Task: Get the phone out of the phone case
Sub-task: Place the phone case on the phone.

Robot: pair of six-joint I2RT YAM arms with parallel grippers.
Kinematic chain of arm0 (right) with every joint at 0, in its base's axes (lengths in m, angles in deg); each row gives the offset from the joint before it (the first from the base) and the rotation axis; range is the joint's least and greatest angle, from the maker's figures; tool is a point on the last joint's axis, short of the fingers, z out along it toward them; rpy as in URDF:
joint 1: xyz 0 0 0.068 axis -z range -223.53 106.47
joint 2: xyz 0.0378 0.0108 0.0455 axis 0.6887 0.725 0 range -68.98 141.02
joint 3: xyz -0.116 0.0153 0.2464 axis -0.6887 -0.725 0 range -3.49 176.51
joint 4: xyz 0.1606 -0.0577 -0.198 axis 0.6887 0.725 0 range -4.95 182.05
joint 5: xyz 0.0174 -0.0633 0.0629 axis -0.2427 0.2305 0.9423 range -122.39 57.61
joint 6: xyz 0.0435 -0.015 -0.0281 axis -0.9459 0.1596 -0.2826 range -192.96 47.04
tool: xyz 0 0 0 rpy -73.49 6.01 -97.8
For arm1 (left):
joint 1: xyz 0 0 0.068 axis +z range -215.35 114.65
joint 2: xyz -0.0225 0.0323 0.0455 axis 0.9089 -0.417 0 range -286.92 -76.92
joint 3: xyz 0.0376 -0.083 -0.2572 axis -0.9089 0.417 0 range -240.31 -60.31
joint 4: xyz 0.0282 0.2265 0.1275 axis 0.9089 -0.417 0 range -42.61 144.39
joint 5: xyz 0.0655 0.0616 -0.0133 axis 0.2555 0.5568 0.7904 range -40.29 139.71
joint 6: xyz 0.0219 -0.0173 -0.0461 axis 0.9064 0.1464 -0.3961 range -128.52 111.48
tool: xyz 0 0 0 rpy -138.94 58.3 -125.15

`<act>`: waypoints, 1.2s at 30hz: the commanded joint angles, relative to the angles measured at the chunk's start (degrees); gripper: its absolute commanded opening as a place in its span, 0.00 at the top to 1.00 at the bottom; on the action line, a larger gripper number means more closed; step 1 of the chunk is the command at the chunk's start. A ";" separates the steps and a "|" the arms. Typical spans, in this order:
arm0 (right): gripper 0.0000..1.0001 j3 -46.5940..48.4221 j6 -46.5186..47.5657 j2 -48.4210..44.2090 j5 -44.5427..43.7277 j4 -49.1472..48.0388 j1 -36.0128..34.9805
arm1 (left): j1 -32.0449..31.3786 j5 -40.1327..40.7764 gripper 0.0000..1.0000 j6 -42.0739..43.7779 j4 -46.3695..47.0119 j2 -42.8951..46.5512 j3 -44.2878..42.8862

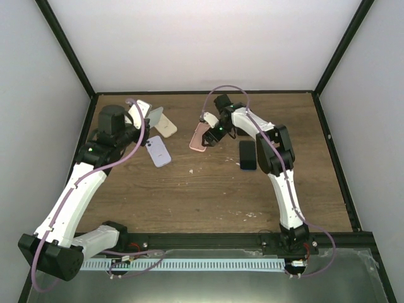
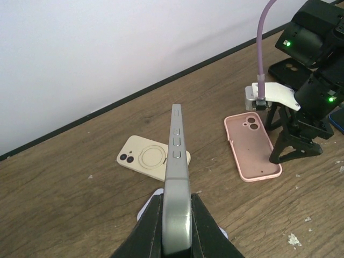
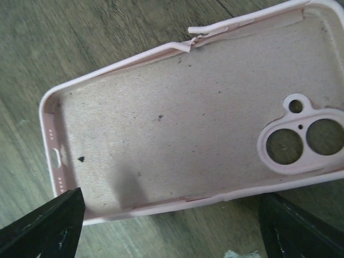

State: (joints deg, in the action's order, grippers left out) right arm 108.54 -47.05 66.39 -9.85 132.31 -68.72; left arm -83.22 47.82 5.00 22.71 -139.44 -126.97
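We are looking first at the left gripper (image 2: 176,215), which is clenching its fingers on the lower end of a slim grey-green phone (image 2: 177,161) and holding it edge-on, side buttons facing up, above the brown wooden table (image 1: 208,189). The phone is carrying no case at all.

The right gripper (image 3: 172,226) is standing released, its 2 dark fingers spread wide with nothing between them, hovering just over a pink soft phone case (image 3: 177,123). That case is lying flat on the table with its inside facing up, and it is showing an empty lining and open camera holes. One long wall is looking torn or buckled near its middle.

Farther out, a cream case with a round ring on its back (image 2: 148,158), a lavender phone (image 1: 158,151) and a dark phone (image 1: 248,154) are lying apart on the table.

We are judging the separation itself as done. What is left, as we are reading it, is putting the phone down and pulling both arms clear.
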 commanded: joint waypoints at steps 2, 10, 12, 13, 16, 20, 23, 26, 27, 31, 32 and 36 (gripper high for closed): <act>0.16 -2.17 -2.08 -5.97 0.36 -0.94 -2.37 | 0.38 -1.48 1.00 -0.85 3.21 0.79 -1.24; 0.26 -11.02 4.36 -10.47 -10.92 -4.74 -10.89 | 0.37 -2.59 1.00 -0.95 3.36 0.49 -1.36; 0.29 -10.79 4.51 -9.67 -11.95 -4.98 -11.72 | 0.38 -2.55 1.00 -0.86 3.30 0.70 -1.16; 0.31 -10.49 4.48 -9.18 -11.96 -4.95 -12.00 | 0.36 -2.44 1.00 -0.78 3.28 0.85 -1.13; 0.38 -9.10 4.58 -7.30 -13.97 -4.83 -12.54 | 0.44 -2.42 1.00 -0.67 3.20 1.08 -0.94; 0.47 -8.35 5.20 -5.82 -15.65 -5.30 -12.60 | 0.46 -2.67 1.00 -0.77 3.21 1.22 -0.73; 0.56 -8.93 6.08 -5.01 -16.73 -5.74 -12.61 | 0.47 -2.82 1.00 -0.85 3.29 1.33 -0.51; 0.64 -9.68 7.38 -4.72 -17.26 -6.33 -12.65 | 0.42 -2.83 1.00 -0.85 3.38 1.41 -0.42; 0.68 -9.72 7.91 -4.68 -17.27 -6.41 -12.69 | 0.42 -2.85 1.00 -0.82 3.38 1.41 -0.44; 0.84 -9.82 10.53 -5.05 -18.39 -6.70 -12.65 | 0.53 -2.86 1.00 -0.62 3.38 1.50 -0.38; 0.87 -9.98 11.49 -5.30 -19.04 -6.81 -12.61 | 0.54 -2.86 1.00 -0.66 3.38 1.57 -0.31; 0.99 -13.11 15.44 -7.84 -20.95 -8.88 -12.03 | 0.50 -2.85 1.00 -0.51 3.38 1.82 0.02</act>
State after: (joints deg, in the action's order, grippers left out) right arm 97.81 -36.36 60.40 -27.51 125.04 -81.22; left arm -82.96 45.68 4.89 22.58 -139.46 -126.94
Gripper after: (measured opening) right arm 0.020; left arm 0.058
